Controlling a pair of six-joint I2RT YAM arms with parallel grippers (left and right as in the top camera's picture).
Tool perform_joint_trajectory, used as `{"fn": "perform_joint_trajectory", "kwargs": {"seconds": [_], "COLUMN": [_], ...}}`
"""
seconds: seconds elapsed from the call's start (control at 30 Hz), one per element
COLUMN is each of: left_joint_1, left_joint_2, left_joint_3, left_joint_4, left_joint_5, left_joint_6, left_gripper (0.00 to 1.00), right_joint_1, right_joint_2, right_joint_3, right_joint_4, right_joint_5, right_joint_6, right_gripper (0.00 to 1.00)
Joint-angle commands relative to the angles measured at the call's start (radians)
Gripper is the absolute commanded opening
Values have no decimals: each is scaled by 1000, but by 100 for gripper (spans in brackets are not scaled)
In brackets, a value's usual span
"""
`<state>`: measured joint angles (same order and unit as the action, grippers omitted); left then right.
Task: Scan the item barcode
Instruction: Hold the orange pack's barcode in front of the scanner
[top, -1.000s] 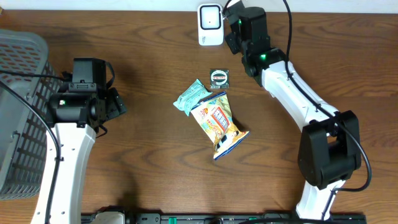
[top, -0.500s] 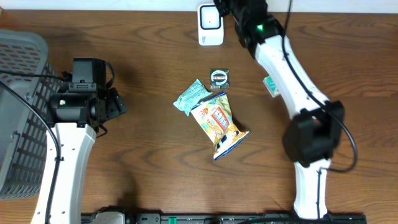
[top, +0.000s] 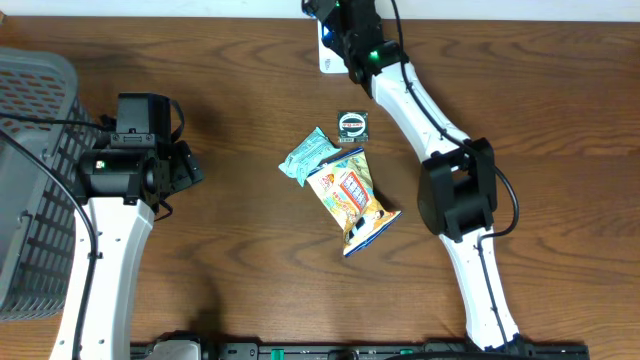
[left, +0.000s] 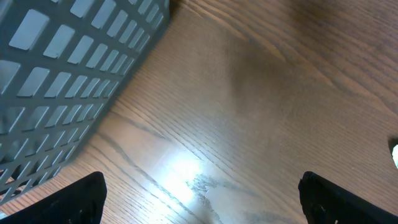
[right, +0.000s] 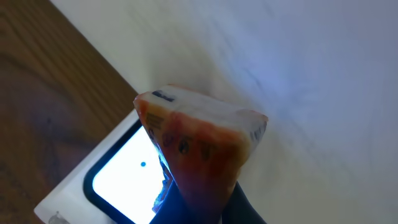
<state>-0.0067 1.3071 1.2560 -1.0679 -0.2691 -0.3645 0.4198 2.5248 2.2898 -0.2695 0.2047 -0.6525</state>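
An orange packet (right: 199, 140) fills the middle of the right wrist view, with my right gripper (right: 208, 208) shut on its lower end. It hangs right in front of the white scanner (right: 71, 196), whose lit window (right: 121, 180) glows behind it. From overhead, the right gripper (top: 338, 28) sits at the table's far edge, covering most of the scanner (top: 328, 62); the packet is hidden there. My left gripper (top: 186, 166) stands open at the left, its black fingertips (left: 81, 199) wide apart over bare wood.
On the wood mid-table lie a teal packet (top: 308, 153), a yellow snack bag (top: 352, 200) and a small black square packet (top: 352, 124). A grey mesh basket (top: 30, 180) stands at the left edge, close beside the left gripper (left: 202, 202).
The right arm has swung left along the far edge, from right of the scanner to over it, carrying the packet. The left arm has not moved.
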Motion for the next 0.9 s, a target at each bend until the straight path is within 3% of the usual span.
{"fn": "perform_joint_trajectory", "kwargs": {"seconds": [0.0,0.33,0.6,0.87], "left_joint_1": [4,4,4,4], "left_joint_2": [1,1,1,1], "left_joint_3": [3,3,3,3], "left_joint_4": [-3,-3,-3,-3], "left_joint_5": [-20,-20,-20,-20], "left_joint_6": [9,8,8,9], "left_gripper": [98,98,98,97], "right_joint_1": [1,-21,-32,-170], "right_joint_2": [-17,-13,-76,-166], "right_joint_3": [13,12,15,15], "right_joint_4": [-31,-129,-77,-235], "right_joint_5": [25,33,130,130], "right_joint_6": [-37,-86,135,348], "right_gripper": [1,1,1,1]}}
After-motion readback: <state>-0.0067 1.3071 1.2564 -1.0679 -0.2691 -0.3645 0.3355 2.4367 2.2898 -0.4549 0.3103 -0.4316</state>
